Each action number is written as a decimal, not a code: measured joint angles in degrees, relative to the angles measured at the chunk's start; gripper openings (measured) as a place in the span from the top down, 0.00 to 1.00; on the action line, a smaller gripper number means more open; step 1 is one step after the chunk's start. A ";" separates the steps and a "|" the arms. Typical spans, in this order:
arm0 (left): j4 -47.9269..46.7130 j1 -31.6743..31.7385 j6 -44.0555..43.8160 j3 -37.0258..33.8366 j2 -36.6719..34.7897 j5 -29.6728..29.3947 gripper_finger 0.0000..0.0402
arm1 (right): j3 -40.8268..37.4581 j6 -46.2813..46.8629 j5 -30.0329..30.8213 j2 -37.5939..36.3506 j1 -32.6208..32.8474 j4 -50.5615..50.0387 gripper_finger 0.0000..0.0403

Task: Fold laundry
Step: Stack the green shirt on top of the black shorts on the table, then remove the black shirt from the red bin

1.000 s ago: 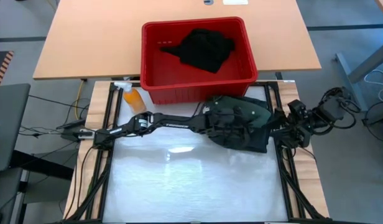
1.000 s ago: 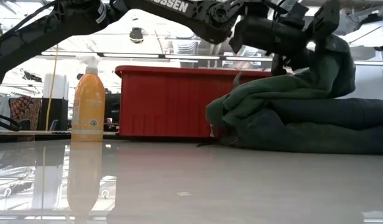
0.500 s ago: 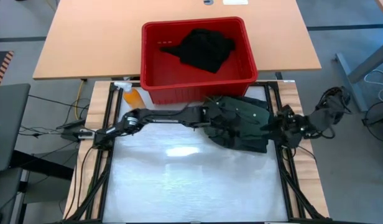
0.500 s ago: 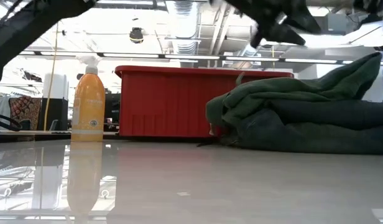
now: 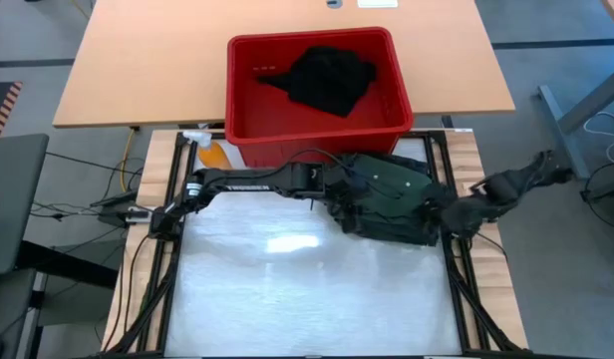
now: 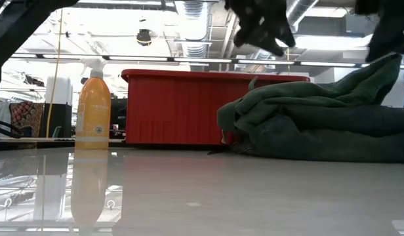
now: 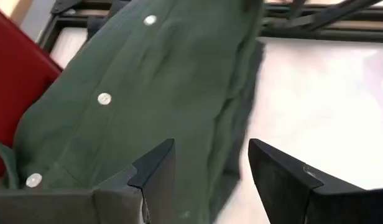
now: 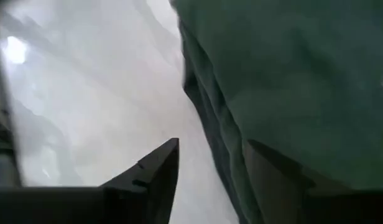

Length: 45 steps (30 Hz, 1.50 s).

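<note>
1. On the left of the overhead view, the left arm reaches from the left edge of the bench (image 5: 287, 299) across toward the middle. Its left gripper (image 5: 339, 189) hangs over the left end of the green shirt (image 5: 387, 197). The level view shows these jaws raised clear above the cloth, not touching it.

2. The left wrist view looks down between the two dark fingers (image 7: 155, 167). They stand apart with nothing between them, so the jaws are open and empty. The buttoned front of the shirt lies directly below and ahead of them, its row of white buttons (image 7: 104, 98) running away from the jaws.

3. In the middle, the shirt lies bunched in a low folded heap at the back right of the bench, just in front of the red basket (image 5: 245, 95). Its long axis runs left to right, from one gripper to the other. A black garment (image 5: 327, 78) lies inside the basket.

4. On the right, the right gripper (image 5: 455, 214) sits at the right end of the heap, near the bench's right edge. In its wrist view the fingers (image 8: 161, 163) are spread and hold nothing. The folded edge of the shirt lies just beside and ahead of them.

5. Judgement: the two arms look about equally close, each to its own end. The heap lies between the two sets of jaws, so a next grasp would likely mean each coming down onto its end.
</note>
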 joint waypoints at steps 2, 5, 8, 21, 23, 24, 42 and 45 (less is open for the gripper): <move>2.62 0.34 -0.02 -2.73 0.07 -1.43 0.52 | -1.95 -1.64 -3.40 1.53 -2.78 0.48 0.53; 5.96 1.38 -1.09 -7.59 0.07 -1.46 0.52 | -4.66 -2.34 -9.65 3.56 -6.52 -1.36 0.61; 9.24 2.71 -4.21 -13.64 0.08 0.35 0.52 | -6.19 -2.24 -12.02 5.43 -8.86 -5.17 0.70; 19.32 3.70 -9.39 -21.88 -0.32 3.42 0.52 | -5.91 -7.27 -19.77 7.42 -16.87 -9.11 0.92; 21.02 3.72 -8.18 -21.34 -1.26 4.83 0.52 | -3.78 -7.41 -23.79 7.39 -17.28 -9.31 0.93; 21.61 3.72 -7.35 -21.06 -2.21 5.71 0.52 | -2.35 -7.43 -25.06 7.33 -17.29 -9.51 0.94; 4.65 5.79 12.54 -21.42 -32.80 3.02 0.52 | 30.50 -34.56 -9.68 15.34 -25.74 12.31 0.89; -0.27 6.86 13.77 -23.18 -37.42 1.51 0.52 | 31.65 -41.65 -12.22 21.31 -33.97 18.38 0.89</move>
